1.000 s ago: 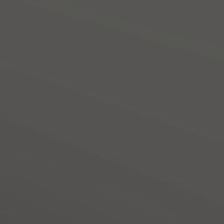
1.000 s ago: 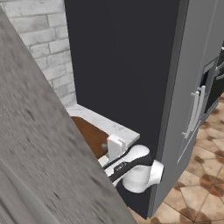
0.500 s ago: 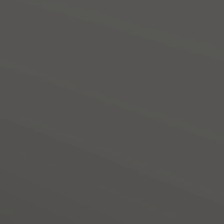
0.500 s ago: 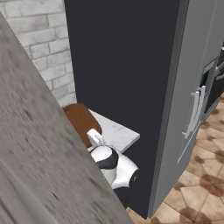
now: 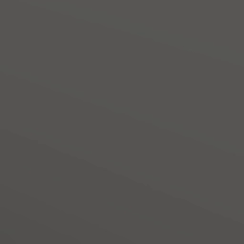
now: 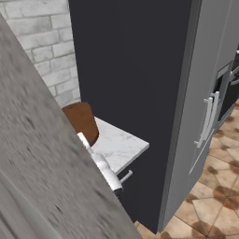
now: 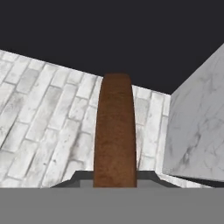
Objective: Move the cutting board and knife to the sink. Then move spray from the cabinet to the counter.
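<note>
- In your hand view the cutting board (image 7: 114, 131) stands edge-on, rising from the 6 o'clock edge toward the centre, a narrow dark-brown strip with a rounded top end.
- The pincer is closed on the cutting board; it hides the board's lower end, so you cannot see exactly where they touch.
- Behind the board, a white brick wall (image 7: 39, 113) spreads from 9 o'clock to the centre, and the marble bench (image 7: 197, 131) tilts in at 3 o'clock.
- In your right base view the cutting board (image 6: 81, 121) sits lifted off the bench (image 6: 119, 144), tilted, at about 9 o'clock from the centre.
- The white arm (image 6: 105, 170) reaches up to the board from 7 o'clock.
- A tall dark panel (image 6: 130, 70) rises behind the bench at 12 o'clock.
- A grey fridge (image 6: 207, 93) with a silver bar handle stands at 3 o'clock.
- A blurred grey surface (image 6: 42, 177) close to the camera covers 7 to 10 o'clock.
</note>
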You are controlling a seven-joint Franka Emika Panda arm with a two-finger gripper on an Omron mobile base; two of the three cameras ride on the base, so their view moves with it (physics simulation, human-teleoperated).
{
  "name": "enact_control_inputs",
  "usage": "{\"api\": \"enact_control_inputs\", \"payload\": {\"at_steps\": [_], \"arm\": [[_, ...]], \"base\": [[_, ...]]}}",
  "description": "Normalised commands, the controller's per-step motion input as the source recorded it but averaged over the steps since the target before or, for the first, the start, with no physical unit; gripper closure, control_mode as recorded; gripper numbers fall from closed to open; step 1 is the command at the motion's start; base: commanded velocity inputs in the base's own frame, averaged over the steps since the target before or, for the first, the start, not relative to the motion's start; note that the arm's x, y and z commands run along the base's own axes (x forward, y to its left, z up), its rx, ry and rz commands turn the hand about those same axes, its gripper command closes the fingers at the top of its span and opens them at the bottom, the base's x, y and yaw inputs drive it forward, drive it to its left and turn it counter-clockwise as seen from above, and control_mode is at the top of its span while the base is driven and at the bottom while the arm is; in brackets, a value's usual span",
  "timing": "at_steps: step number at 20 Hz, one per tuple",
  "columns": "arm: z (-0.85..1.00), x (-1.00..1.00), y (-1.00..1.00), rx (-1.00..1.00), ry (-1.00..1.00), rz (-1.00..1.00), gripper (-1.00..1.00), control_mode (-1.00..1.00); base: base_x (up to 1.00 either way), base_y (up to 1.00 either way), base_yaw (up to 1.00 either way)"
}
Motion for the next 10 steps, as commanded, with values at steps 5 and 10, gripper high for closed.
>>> {"api": "enact_control_inputs", "payload": {"at_steps": [5, 10], "arm": [[0.42, -0.50, 0.00, 0.05, -0.01, 0.00, 1.00, -1.00], [0.28, -0.61, 0.00, 0.06, -0.03, 0.00, 1.00, -1.00]], "base": [[0.00, 0.00, 0.00], [0.00, 0.00, 0.00]]}}
